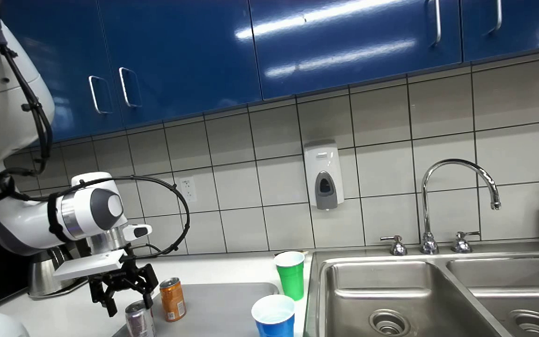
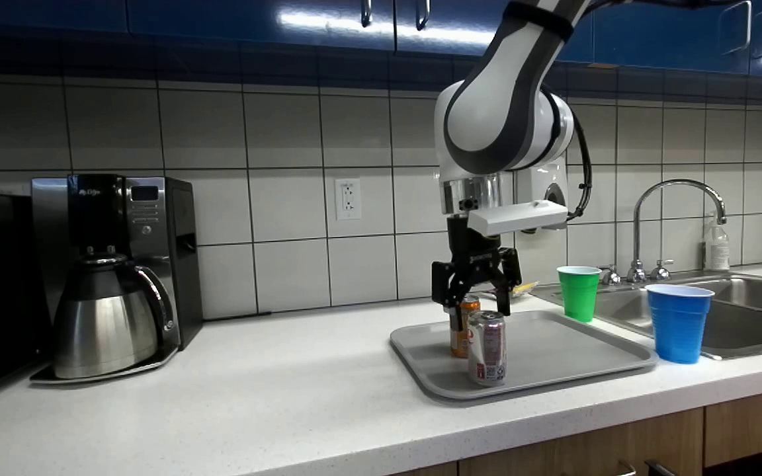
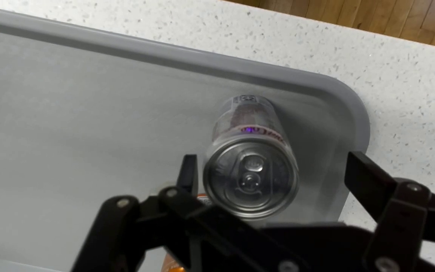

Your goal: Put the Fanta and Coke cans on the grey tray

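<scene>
The Coke can point(image 2: 487, 360), silvery with a metal lid, stands upright on the grey tray point(image 2: 573, 350) near one corner. Just behind it in an exterior view is the orange Fanta can point(image 1: 172, 302), also upright on the tray. My gripper point(image 3: 273, 166) is open above the tray, its fingers spread to both sides of the Coke can's lid point(image 3: 250, 179). In the wrist view a gap shows on each side, wider at the right finger point(image 3: 368, 185). Most of the Fanta can is hidden there behind the gripper's black linkage.
A green cup point(image 2: 579, 294) and a blue cup point(image 2: 678, 324) stand beside the tray, toward the steel sink point(image 1: 391, 290). A coffee maker with a steel carafe point(image 2: 106, 324) is farther along the counter. The counter's front edge runs close to the tray.
</scene>
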Tool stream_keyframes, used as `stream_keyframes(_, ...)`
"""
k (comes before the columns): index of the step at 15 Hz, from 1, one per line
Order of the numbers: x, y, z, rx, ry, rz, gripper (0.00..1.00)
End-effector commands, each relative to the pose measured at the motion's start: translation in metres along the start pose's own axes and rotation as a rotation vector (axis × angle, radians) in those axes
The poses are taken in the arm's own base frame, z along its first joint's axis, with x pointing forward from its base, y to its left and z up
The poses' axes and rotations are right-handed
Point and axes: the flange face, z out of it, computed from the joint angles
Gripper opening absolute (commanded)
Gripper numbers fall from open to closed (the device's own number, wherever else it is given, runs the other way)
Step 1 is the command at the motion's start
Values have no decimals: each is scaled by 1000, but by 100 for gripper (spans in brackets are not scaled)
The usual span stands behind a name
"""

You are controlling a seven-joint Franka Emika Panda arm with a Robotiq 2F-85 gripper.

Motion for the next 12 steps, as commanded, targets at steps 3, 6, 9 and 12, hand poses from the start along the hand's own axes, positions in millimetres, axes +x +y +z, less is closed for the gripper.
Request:
stream_keyframes(3,1,4,-13,-30,25,21,100)
stream_keyframes(6,3,11,-28,-57,63,37,100)
stream_keyframes(9,3,17,-42,-77,101,56,100)
stream_keyframes(12,1,21,-58,-90,134,70,100)
